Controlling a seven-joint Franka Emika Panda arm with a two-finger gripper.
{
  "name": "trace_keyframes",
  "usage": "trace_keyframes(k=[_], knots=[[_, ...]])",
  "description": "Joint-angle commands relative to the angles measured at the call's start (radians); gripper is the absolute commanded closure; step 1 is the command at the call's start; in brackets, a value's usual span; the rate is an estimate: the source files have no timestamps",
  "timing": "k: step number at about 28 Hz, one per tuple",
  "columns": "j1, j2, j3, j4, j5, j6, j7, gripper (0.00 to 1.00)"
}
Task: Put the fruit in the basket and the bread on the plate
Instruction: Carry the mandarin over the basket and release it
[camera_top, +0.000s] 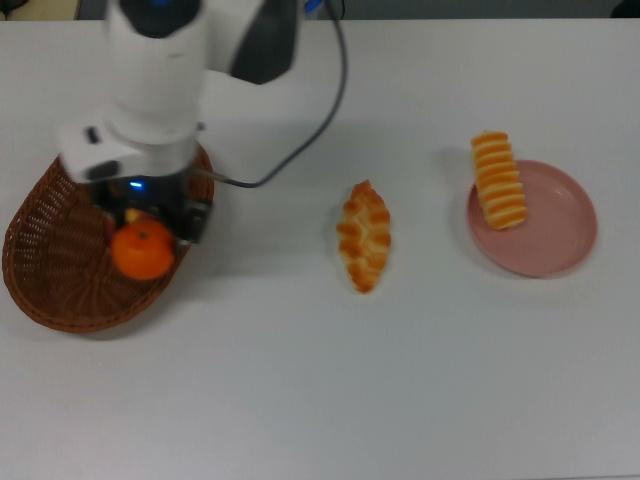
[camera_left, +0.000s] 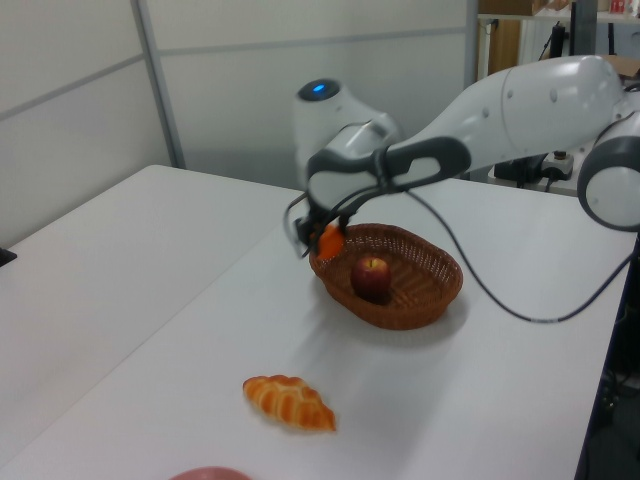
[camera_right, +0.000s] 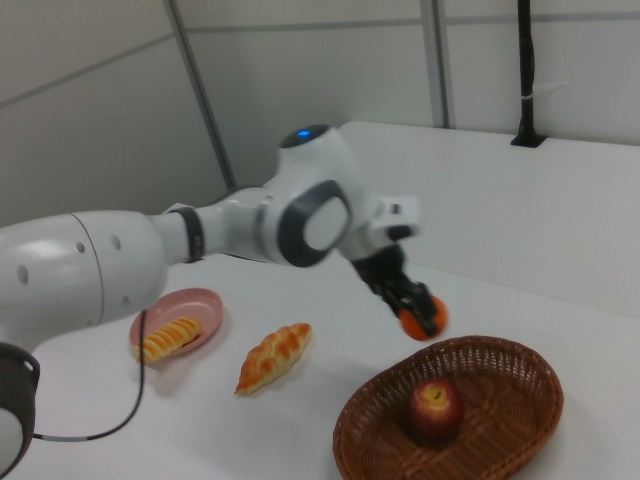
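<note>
Over at the top view's left, I've got the hand (camera_top: 143, 232) clamped on the mandarin (camera_top: 142, 251), held up above the basket (camera_top: 60, 290) so it can drop in beside the apple (camera_left: 371, 276) sitting below it. Well off to the hand's right in the top view, the braided loaf (camera_top: 364, 235) lies on the bare worktop (camera_top: 400, 380), not plated yet. Further right, the striped roll (camera_top: 499, 180) rests half over the pink plate's (camera_top: 555, 235) rim. No brands or writing I can read anywhere.
</note>
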Motion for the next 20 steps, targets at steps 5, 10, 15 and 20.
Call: trace_keyframes(k=[5,10,15,20], knots=[[-0.122,0.009,0.014,-0.020,0.010,0.014,-0.160,0.68],[-0.145,0.069,0.016,-0.023,0.010,0.098,-0.190,0.68],[-0.149,0.103,0.016,-0.031,0.012,0.155,-0.190,0.62],[-0.152,0.083,0.019,-0.031,0.051,0.146,-0.216,0.00]])
